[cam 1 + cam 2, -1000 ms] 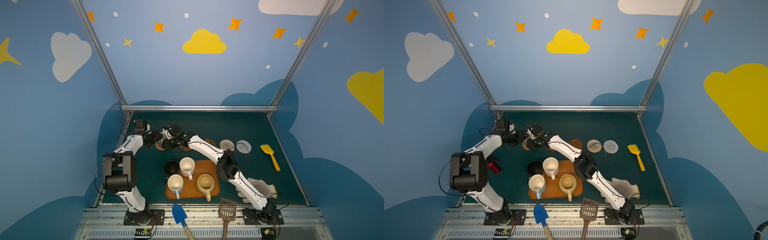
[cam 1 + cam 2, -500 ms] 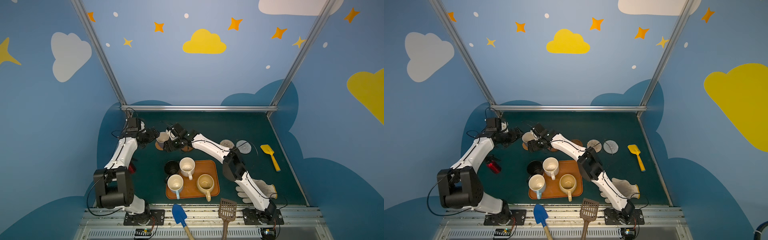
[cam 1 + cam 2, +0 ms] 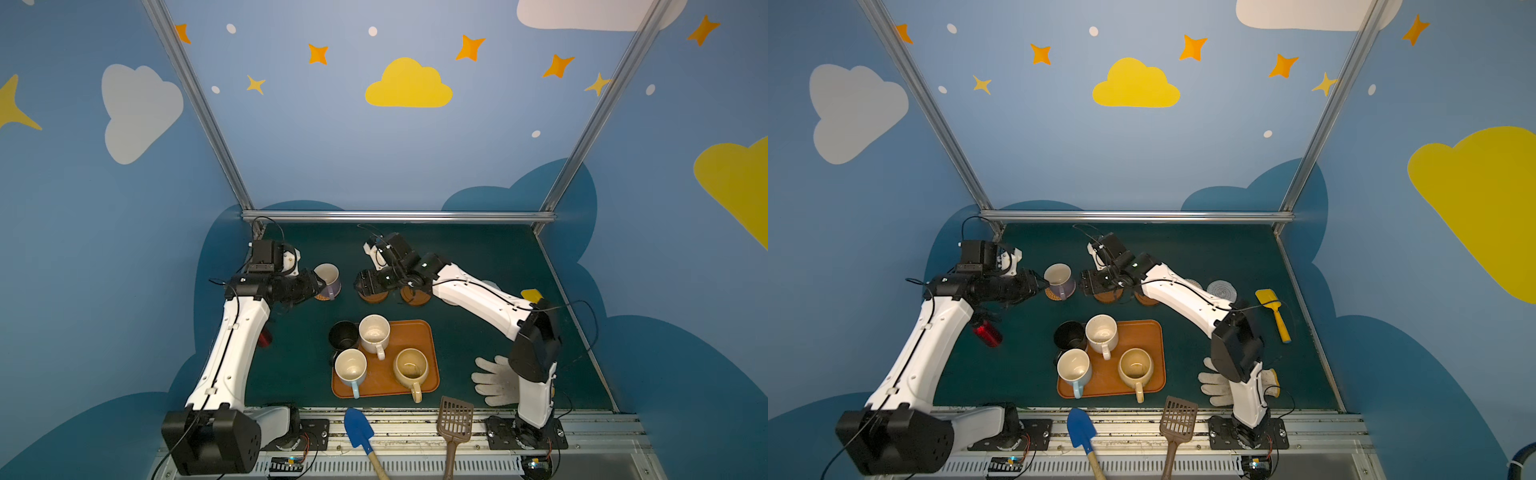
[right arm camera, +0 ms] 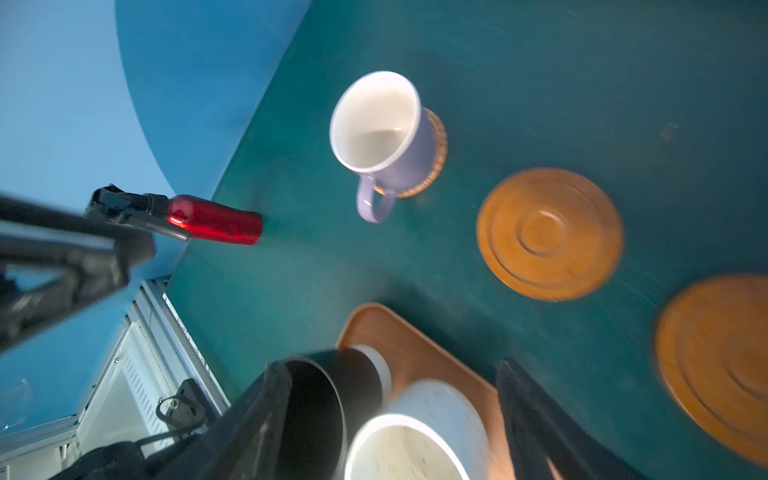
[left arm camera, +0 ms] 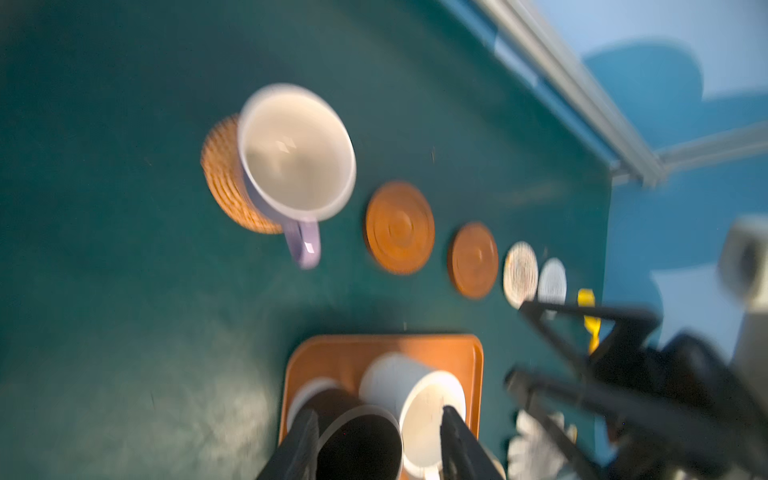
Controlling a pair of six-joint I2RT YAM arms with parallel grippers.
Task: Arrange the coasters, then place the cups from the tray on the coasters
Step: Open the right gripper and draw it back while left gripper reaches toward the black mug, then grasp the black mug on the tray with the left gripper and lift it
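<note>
Both grippers are empty, fingers spread. The left gripper (image 3: 320,284) sits just beside the lavender mug (image 3: 328,279), which stands on the rattan coaster (image 5: 232,183); the right gripper (image 3: 363,282) hangs over a wooden coaster (image 3: 374,296). The other four mugs are on or by the tray (image 3: 415,332), on the dark green table (image 3: 478,249) inside blue cloud walls. A second ago both grippers crowded that mug; now they've backed off.
</note>
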